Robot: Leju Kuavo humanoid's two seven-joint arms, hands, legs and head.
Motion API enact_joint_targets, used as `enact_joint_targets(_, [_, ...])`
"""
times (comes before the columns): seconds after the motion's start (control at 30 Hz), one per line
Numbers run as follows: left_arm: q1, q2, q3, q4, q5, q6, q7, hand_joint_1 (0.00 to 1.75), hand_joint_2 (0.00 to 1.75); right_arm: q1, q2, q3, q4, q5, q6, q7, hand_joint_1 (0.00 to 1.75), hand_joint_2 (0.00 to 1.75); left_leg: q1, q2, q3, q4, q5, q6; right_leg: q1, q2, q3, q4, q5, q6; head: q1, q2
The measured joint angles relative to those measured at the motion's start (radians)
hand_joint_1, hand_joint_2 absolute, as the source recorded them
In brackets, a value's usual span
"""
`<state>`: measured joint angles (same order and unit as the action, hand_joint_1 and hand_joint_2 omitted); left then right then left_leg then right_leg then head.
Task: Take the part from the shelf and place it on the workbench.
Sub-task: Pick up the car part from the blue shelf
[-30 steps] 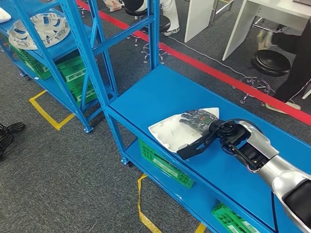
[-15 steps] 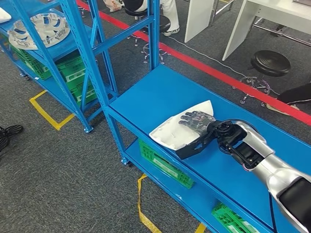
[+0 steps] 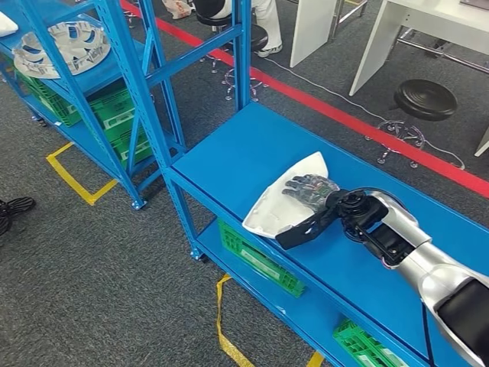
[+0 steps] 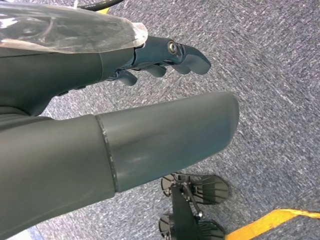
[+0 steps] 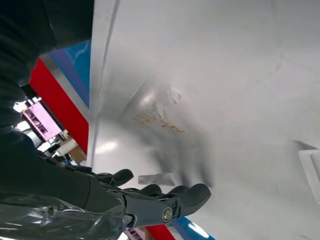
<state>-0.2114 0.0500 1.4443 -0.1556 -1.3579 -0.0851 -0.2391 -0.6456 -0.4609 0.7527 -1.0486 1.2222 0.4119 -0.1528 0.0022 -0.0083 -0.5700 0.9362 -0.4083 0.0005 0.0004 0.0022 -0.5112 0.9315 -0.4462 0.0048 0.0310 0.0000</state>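
Observation:
A white, roughly triangular part sits tilted on the top of the blue shelf, near its front edge. My right hand grips it, dark fingers spread over its upper face and the thumb running under its near edge. In the right wrist view the part's pale surface lies close against the fingers. My left hand hangs over grey carpet, its fingers apart and holding nothing.
A second blue rack at the left carries a white wheel-like cover and green crates. More green crates sit under the shelf top. A red floor line, a black stool and white tables lie beyond.
The white part has turned and tipped up under my right hand; its far corner swung left and toward the shelf's back. A person at the right edge has left the view.

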Motion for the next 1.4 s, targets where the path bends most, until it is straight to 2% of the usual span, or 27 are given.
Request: enact_joint_targets(1.4, [-0.002, 0.0, 0.0, 0.0, -0.008, -0.005, -0.002, 0.0, 0.0, 0.006, 0.004, -0.021, 0.029, -0.021, -0.045, 0.012, 1.75, 1.75, 0.0, 0.0, 0.002, 0.0, 0.0, 0.0, 0.0, 0.0, 0.001, 0.0, 0.0, 0.0, 0.0, 0.0])
